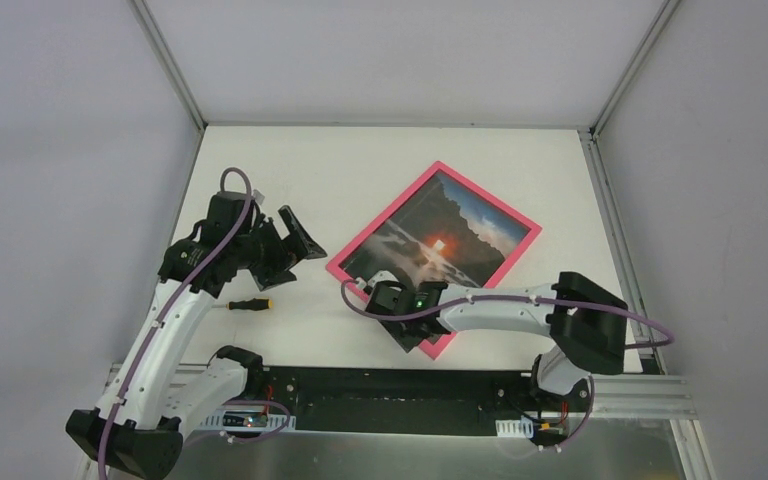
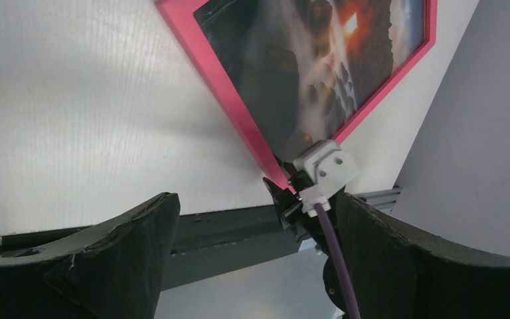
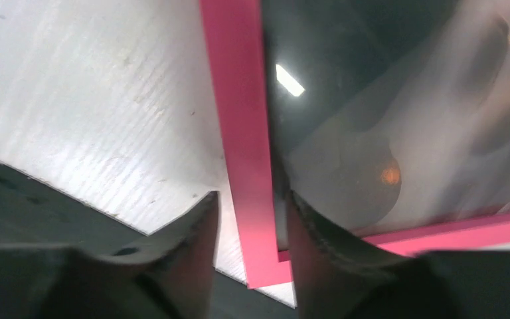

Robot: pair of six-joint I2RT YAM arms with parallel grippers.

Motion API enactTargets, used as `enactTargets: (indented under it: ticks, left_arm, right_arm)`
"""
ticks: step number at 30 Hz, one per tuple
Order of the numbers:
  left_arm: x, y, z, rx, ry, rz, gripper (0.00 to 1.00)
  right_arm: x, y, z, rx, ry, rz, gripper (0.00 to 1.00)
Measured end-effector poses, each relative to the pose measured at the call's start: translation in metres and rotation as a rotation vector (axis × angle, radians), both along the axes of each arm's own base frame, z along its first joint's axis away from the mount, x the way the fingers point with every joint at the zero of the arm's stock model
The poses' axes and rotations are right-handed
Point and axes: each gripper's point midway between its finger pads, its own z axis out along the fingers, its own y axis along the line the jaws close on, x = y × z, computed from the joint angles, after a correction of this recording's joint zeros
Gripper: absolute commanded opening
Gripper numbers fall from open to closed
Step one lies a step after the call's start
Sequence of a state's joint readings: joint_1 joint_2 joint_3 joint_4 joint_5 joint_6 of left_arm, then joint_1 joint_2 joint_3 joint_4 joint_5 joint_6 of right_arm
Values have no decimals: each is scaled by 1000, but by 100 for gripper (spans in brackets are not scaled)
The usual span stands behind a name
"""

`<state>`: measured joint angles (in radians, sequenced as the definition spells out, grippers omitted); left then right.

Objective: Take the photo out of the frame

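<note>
Over the left part of the bench (image 1: 290,170) the left jaws hang wide apart, holding nothing; a screwdriver (image 1: 250,304) lies close to the bench's near edge, on the left; right of centre the pink frame (image 1: 383,215) lies face up and askew, the photo (image 1: 460,225) inside it; the right jaws straddle the frame's border by its near corner; whether they pinch it I cannot tell.

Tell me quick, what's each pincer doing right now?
Left pincer: open, holding nothing.
Right pincer: straddling the near edge of the frame; cannot tell if it's gripping.
</note>
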<state>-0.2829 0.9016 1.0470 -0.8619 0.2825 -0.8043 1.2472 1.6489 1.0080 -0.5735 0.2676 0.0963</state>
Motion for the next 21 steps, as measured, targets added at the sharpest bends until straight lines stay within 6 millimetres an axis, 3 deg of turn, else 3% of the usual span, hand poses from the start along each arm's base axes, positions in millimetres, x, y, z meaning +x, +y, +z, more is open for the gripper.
enactTargets:
  ticks: [4, 7, 10, 14, 19, 21]
  left_arm:
    - [-8, -7, -13, -47, 71, -2, 91]
    - [-13, -14, -21, -67, 118, -20, 91]
    - [-15, -26, -22, -88, 135, -61, 91]
    - [-20, -49, -28, -87, 167, -139, 91]
    - [-27, -88, -36, -49, 216, -279, 92]
    - [-24, -105, -33, -27, 212, -325, 93]
  right_arm:
    - [-12, -1, 17, 86, 1, -122, 71]
    - [-9, -6, 43, 182, -24, -247, 86]
    - [-4, -17, 76, 345, -37, -420, 93]
    - [20, -61, 100, 565, -25, -771, 93]
    - [47, -128, 93, 690, -11, -1217, 90]
    - [51, -144, 89, 704, 4, -1331, 86]
